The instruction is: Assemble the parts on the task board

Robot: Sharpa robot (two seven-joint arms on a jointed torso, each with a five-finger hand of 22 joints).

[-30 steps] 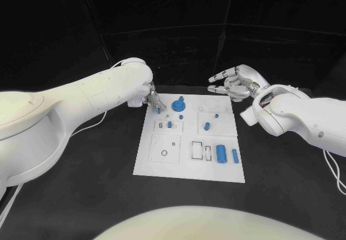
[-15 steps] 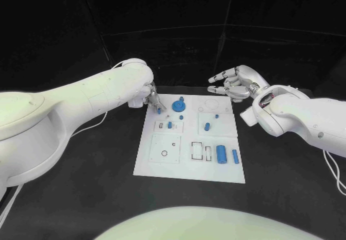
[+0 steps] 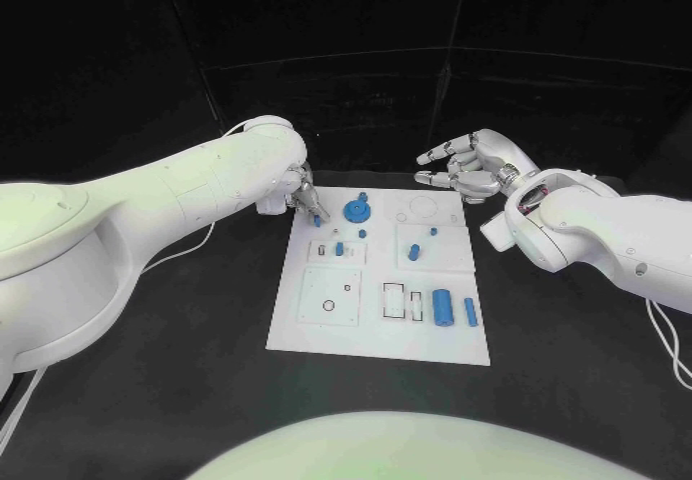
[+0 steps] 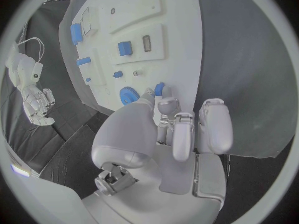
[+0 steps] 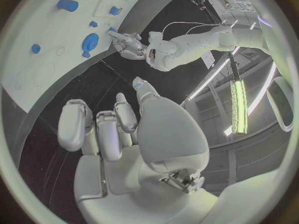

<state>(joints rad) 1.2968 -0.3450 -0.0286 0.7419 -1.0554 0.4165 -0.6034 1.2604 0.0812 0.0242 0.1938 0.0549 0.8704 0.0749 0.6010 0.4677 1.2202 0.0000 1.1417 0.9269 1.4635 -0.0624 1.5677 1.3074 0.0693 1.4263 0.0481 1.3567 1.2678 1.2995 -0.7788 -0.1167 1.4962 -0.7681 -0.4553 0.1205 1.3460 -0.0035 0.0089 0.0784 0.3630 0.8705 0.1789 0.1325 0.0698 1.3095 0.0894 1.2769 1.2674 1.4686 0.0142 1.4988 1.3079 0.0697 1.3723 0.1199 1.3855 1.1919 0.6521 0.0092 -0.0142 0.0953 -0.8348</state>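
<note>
A small blue cylindrical part (image 4: pixel 159 88) was pinched by the left hand (image 3: pixel 302 193) and was still at the surface of the flat white task board (image 3: pixel 378 340). The right hand (image 3: pixel 469 165) was held open, empty.

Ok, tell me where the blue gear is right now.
In the head view the blue gear sits near the task board's far edge, toward its left, just right of the left robot hand.

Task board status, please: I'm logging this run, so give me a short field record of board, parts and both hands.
board: white task board on the black table
parts: blue gear at far edge; two blue cylinders near right side
left hand: left hand over far left corner, pinching a small blue part
right hand: right hand raised beyond far right corner, holding nothing, fingers apart
</note>
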